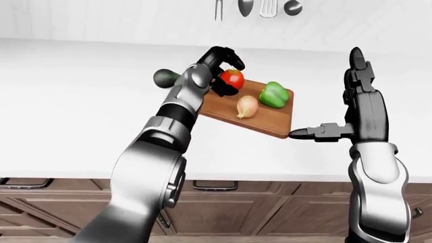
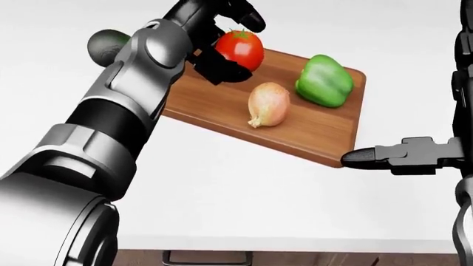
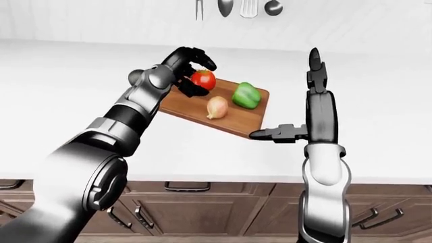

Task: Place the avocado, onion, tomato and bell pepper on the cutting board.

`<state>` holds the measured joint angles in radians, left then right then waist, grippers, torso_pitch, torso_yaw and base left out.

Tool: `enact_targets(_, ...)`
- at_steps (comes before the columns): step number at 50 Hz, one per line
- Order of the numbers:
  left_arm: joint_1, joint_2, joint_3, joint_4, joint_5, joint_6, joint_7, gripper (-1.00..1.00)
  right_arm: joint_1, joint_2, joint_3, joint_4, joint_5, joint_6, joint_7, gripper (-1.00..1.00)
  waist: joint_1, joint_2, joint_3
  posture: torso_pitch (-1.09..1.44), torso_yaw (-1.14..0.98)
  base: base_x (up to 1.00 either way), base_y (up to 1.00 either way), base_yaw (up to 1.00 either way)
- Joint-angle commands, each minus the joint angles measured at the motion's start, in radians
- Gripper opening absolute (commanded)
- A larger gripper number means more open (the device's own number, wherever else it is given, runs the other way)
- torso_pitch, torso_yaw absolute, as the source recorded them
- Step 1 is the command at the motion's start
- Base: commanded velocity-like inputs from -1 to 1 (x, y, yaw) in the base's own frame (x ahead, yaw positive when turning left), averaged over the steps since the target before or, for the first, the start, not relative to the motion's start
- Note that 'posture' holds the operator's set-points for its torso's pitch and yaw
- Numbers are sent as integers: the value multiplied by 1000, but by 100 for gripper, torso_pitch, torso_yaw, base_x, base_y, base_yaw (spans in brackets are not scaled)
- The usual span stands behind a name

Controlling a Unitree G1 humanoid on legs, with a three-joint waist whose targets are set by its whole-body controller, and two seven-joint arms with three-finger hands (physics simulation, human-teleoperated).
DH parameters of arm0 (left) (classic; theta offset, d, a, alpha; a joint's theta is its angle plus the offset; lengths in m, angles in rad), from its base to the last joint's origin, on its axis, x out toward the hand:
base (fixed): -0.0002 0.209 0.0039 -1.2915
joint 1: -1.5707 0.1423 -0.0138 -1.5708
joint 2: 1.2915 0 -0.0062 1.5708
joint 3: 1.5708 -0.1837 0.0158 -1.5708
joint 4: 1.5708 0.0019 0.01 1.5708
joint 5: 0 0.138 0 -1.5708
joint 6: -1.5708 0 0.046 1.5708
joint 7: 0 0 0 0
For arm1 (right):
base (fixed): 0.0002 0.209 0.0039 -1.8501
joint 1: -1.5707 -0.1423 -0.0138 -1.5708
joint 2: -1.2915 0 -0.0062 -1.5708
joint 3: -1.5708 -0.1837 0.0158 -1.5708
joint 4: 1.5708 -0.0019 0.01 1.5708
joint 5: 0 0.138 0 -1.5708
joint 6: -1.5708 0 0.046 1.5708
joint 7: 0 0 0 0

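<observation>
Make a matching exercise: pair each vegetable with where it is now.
Things:
1. tomato
2. onion
3. bell pepper
4. avocado

Places:
A. on the counter, left of the cutting board
B. in the left hand
C. near the board's middle
D. near the board's right edge

Pairs: 1-B, 2-C, 3-D, 4-A

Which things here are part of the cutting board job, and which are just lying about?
Job things: cutting board, tomato in the left hand, onion, bell pepper, avocado on the counter.

Lying about: hanging utensils, cabinet drawers; right hand idle.
</observation>
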<state>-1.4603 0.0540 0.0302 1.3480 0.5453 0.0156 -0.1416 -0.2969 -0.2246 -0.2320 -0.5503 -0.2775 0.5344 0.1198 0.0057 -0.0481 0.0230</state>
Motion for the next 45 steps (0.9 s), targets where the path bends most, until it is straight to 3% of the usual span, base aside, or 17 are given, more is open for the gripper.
enact_targets(1, -45, 9, 5, -48, -6, -27, 14, 11, -23, -10, -8, -31, -5, -27, -9, 100, 0, -4, -29, 0, 0, 0, 0, 0)
enact_targets(14, -38, 3, 5, -46, -6, -27, 12, 23, -29, -14, -12, -31, -3, -21, -6, 100, 0, -4, -29, 0, 0, 0, 0, 0)
enact_targets(39, -41, 13, 4, -48, -3, -16, 11, 17, -34, -14, -5, -22, -7, -24, -9, 100, -1, -4, -29, 0, 0, 0, 0, 0)
enact_targets(45, -56, 43, 9, -54, -5, 0, 15, 15, -27, -11, -6, -27, -4, -28, -7, 100, -1, -3, -29, 0, 0, 0, 0, 0)
